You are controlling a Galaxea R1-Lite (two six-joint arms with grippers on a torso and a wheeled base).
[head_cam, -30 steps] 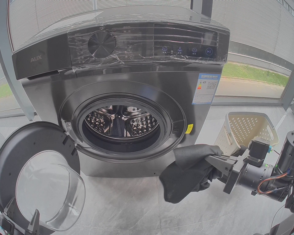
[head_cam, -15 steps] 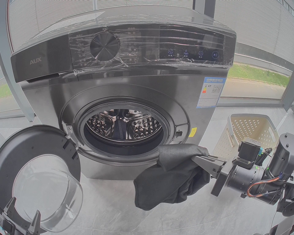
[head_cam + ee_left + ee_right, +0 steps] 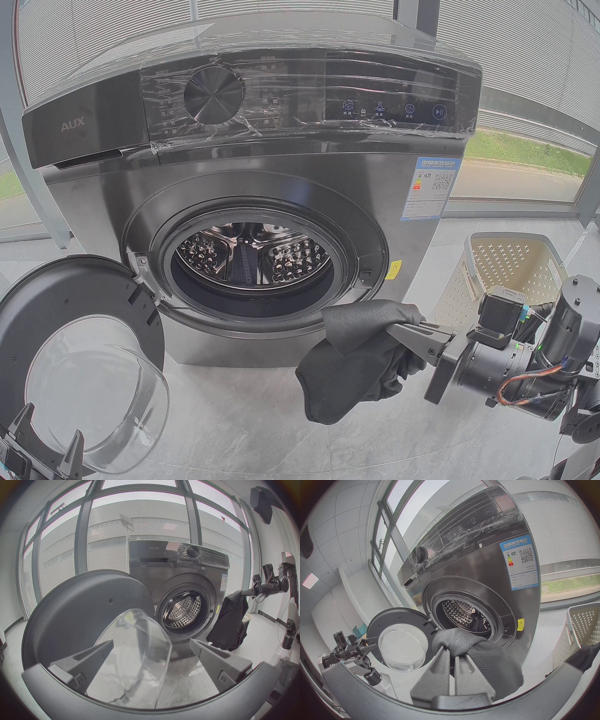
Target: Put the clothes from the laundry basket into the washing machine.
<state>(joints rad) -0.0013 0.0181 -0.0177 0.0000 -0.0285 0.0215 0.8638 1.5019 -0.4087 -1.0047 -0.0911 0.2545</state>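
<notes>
My right gripper (image 3: 400,334) is shut on a dark grey garment (image 3: 356,362), which hangs in front of the washing machine (image 3: 250,156), below and right of the open drum (image 3: 250,256). In the right wrist view the gripper (image 3: 452,653) pinches the garment's (image 3: 487,661) top fold. The cream laundry basket (image 3: 512,262) stands on the floor right of the machine, behind my right arm. My left gripper (image 3: 150,642) is open and holds nothing, low beside the swung-open door (image 3: 81,350).
The round door with its glass bowl (image 3: 134,655) stands wide open at the machine's left, close to my left gripper. Bare grey tiled floor (image 3: 237,425) lies in front of the machine. Window frames (image 3: 31,175) run behind it.
The head camera shifted slightly a second ago. My right gripper has carried the garment left, nearer the drum opening. The hanging cloth swung left, then back.
</notes>
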